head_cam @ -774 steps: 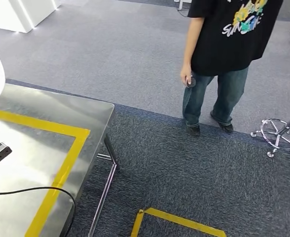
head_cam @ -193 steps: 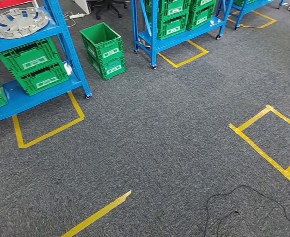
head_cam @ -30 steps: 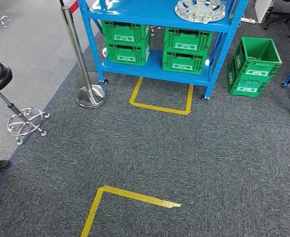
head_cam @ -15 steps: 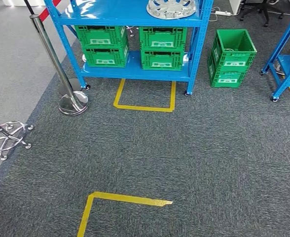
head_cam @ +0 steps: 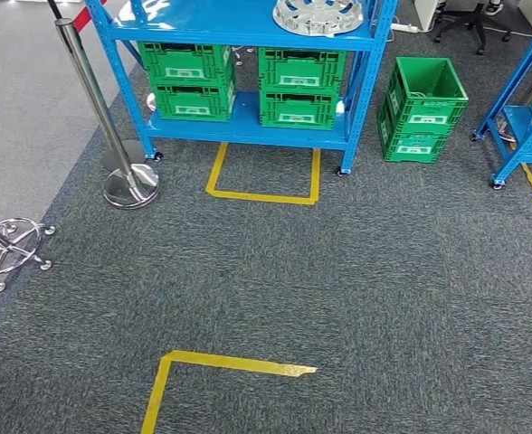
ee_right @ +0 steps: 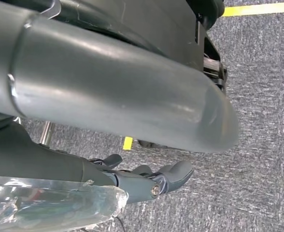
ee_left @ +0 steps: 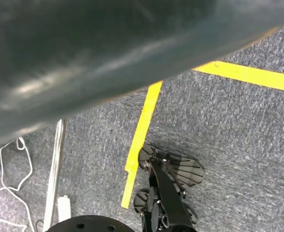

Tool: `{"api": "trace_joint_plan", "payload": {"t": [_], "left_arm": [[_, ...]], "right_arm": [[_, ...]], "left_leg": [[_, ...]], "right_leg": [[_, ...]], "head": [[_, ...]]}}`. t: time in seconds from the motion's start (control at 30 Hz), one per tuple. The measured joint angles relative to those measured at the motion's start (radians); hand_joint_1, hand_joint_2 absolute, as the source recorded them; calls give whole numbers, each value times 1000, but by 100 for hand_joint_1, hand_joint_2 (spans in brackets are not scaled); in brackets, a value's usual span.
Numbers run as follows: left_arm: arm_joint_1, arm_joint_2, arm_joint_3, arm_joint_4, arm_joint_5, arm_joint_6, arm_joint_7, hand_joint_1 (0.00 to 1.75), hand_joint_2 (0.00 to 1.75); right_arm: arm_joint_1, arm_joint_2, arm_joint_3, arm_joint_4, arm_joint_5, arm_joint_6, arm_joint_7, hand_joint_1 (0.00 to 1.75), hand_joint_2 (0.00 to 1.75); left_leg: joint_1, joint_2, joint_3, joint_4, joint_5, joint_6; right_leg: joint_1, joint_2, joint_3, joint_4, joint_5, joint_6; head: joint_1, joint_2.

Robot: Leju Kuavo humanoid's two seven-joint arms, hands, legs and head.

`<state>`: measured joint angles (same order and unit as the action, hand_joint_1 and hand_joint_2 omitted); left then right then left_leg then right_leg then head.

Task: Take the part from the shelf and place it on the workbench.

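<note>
Blue shelf [head_cam: 250, 36], green crates [head_cam: 188, 77], grey carpet [head_cam: 359, 280]
A silver spoked part [head_cam: 317, 14] lies on the far shelf; another green crate [head_cam: 420, 108] stands to the right, yellow tape [head_cam: 215, 366] marks the near speckled carpet, and a chrome post [head_cam: 99, 99] carries a red belt [head_cam: 80, 18].

Grey carpet [head_cam: 359, 271], yellow floor tape [head_cam: 215, 366], steel stanchion [head_cam: 96, 99]

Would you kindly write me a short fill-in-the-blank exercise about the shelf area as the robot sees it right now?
1. The silver part lies on the rack's ____ shelf.
2. The crates on the lower shelf are ____ in colour.
3. Beside the rack, two crates are stacked on the ____.
4. The tape on the carpet is ____.

Missing words: upper; green; carpet; yellow
</note>
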<state>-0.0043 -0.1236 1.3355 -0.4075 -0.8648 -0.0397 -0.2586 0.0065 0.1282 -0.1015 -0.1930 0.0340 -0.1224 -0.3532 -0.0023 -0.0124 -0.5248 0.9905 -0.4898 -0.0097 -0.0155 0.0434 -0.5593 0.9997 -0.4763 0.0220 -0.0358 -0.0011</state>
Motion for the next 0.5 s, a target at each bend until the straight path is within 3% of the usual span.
{"api": "trace_joint_plan", "payload": {"t": [0.37, 0.5], "left_arm": [[-1, 0, 14, -3, -12, 3, 5, 0, 0], [-1, 0, 16, -6, -31, 23, 6, 0, 0]], "right_arm": [[0, 0, 0, 0, 4, -4, 7, 0, 0], [-1, 0, 4, 0, 27, -29, 27, 0, 0]], "left_leg": [[-1, 0, -1, 1, -1, 3], [-4, 0, -2, 4, -3, 11]], "right_leg": [[-1, 0, 0, -1, 0, 2], [-5, 0, 0, -3, 1, 9]], "head": [[0, 0], [-1, 0]]}}
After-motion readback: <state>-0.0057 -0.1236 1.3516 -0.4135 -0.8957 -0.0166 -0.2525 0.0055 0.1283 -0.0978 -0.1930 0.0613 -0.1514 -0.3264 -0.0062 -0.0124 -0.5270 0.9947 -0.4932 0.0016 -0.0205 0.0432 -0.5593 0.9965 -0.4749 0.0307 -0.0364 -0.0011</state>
